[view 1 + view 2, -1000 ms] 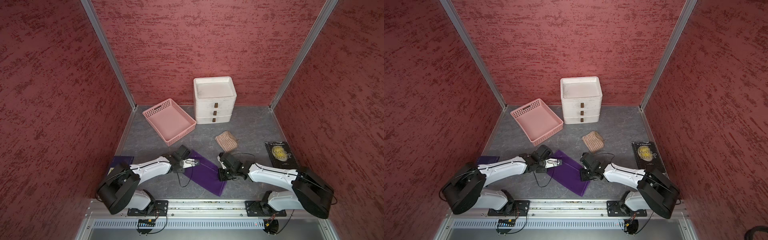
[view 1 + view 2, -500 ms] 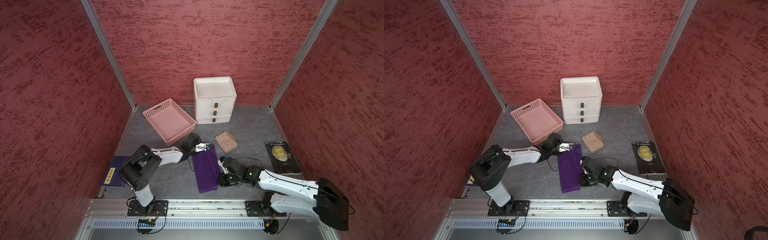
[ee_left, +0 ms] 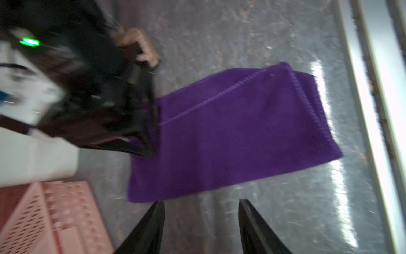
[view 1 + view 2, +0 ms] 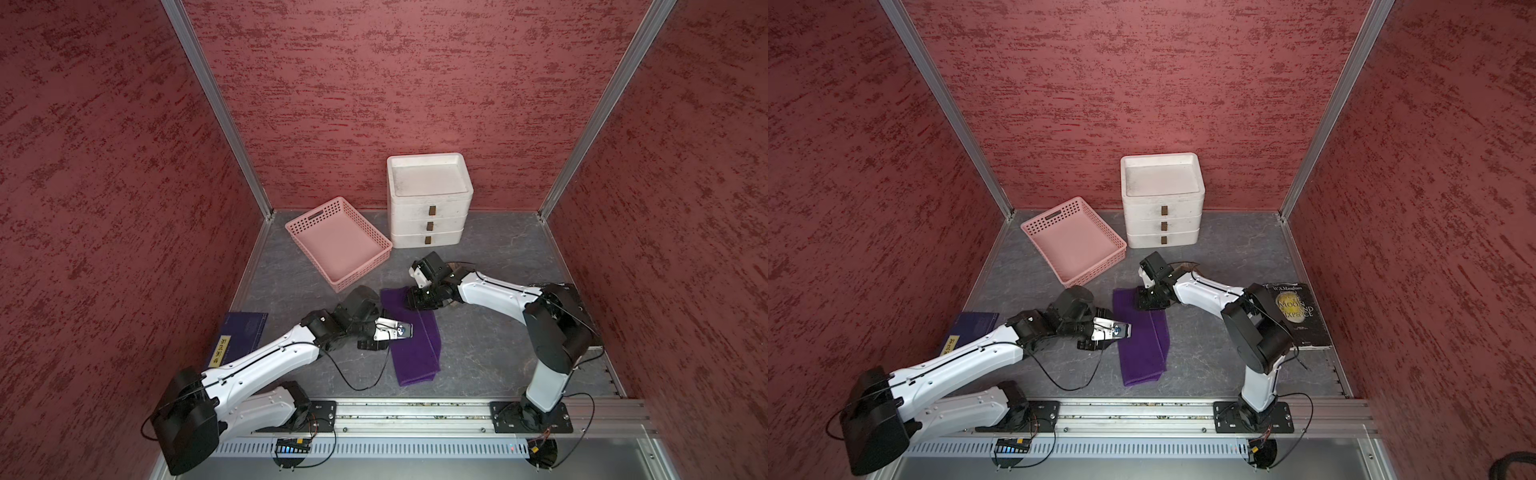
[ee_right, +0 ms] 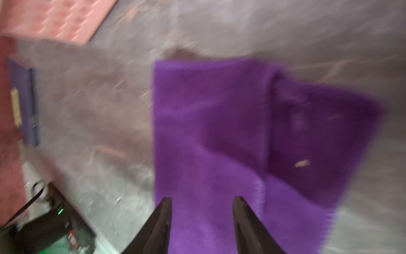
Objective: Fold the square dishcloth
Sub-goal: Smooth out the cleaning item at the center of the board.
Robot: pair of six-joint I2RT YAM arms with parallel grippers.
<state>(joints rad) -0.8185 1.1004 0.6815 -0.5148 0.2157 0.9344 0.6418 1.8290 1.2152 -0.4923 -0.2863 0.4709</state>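
The purple square dishcloth (image 4: 417,347) (image 4: 1144,349) lies folded into a long strip on the grey floor, one long hem set back from the other. My left gripper (image 3: 201,202) (image 4: 382,345) hovers at the strip's left long edge; its jaws are open and empty, tips just short of the cloth (image 3: 230,136). My right gripper (image 5: 202,199) (image 4: 417,301) hangs over the strip's far end, open, with the cloth (image 5: 208,136) spread flat beneath both fingers and nothing pinched. Both wrist views are motion-blurred.
A pink basket (image 4: 316,214) sits at the back left, next to a white three-drawer unit (image 4: 428,199). A blue book (image 4: 243,336) lies by the left wall, a black book (image 4: 1298,311) by the right. A brown item (image 3: 140,44) lies half hidden under my right arm.
The cloth went from a slanted spread to a narrow strip running front to back. Both grippers opened and let it go; the right swung to the far end, the left to the left edge.
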